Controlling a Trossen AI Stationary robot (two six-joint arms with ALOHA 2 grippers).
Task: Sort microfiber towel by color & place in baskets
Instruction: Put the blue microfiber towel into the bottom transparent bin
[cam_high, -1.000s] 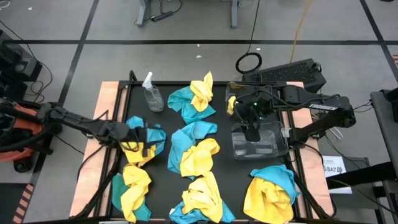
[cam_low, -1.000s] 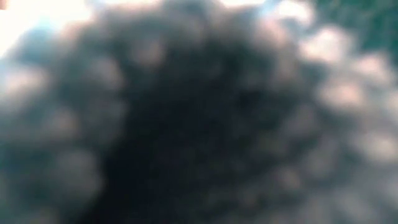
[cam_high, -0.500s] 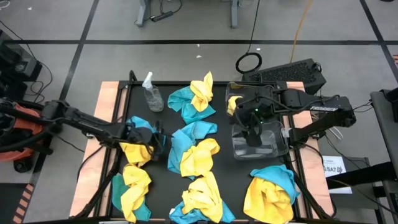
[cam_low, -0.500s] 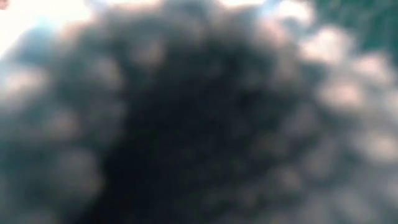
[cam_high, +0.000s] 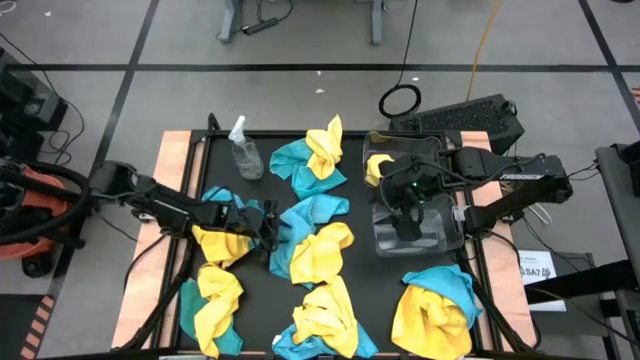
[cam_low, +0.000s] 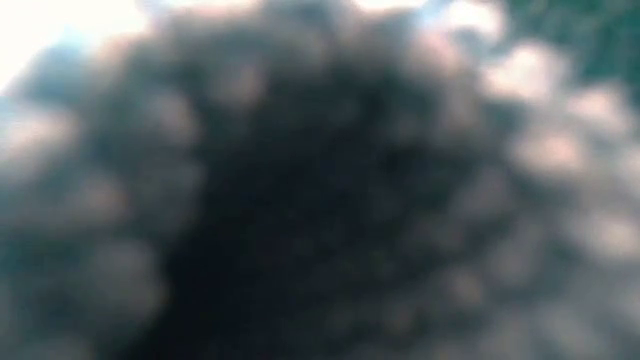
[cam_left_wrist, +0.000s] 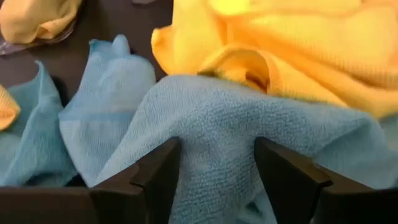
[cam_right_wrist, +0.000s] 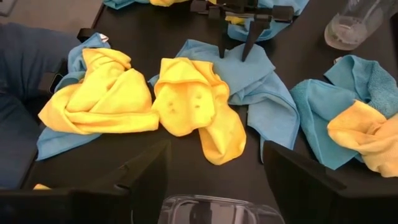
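1. Bottom of the high view: heaps of microfiber towel on the dark worktop (cam_high: 255, 290), yellow over teal at lower left, lower centre and lower right (cam_high: 432, 305).
2. Middle of the high view, left of centre: left pincer (cam_high: 270, 228) at the edge of the central teal towel (cam_high: 300, 225). Left wrist view: fingers (cam_left_wrist: 158, 177) apart, teal cloth (cam_left_wrist: 217, 162) lying between them, not yet pinched; a yellow towel (cam_left_wrist: 280, 43) sits just behind.
3. Step in hand, by my judgement: taking this teal towel. To do it well, close on teal fabric only, low in the fold, and lift clear so the overlapping yellow does not ride along.
4. Right of centre: right pincer (cam_high: 405, 215) hovers over a clear basket (cam_high: 440, 235); fingers (cam_right_wrist: 146, 174) apart, holding nothing, basket rim (cam_right_wrist: 217, 208) below.
5. A second basket (cam_high: 378, 158) in the upper right holds something yellow.
6. Upper left: spray bottle (cam_high: 243, 150).
7. Views: only the left wrist shows cloth between the fingers; the right wrist shows the left pincer (cam_right_wrist: 234, 46) from the front; the high view alone gives the layout; the low view is blocked by blur.
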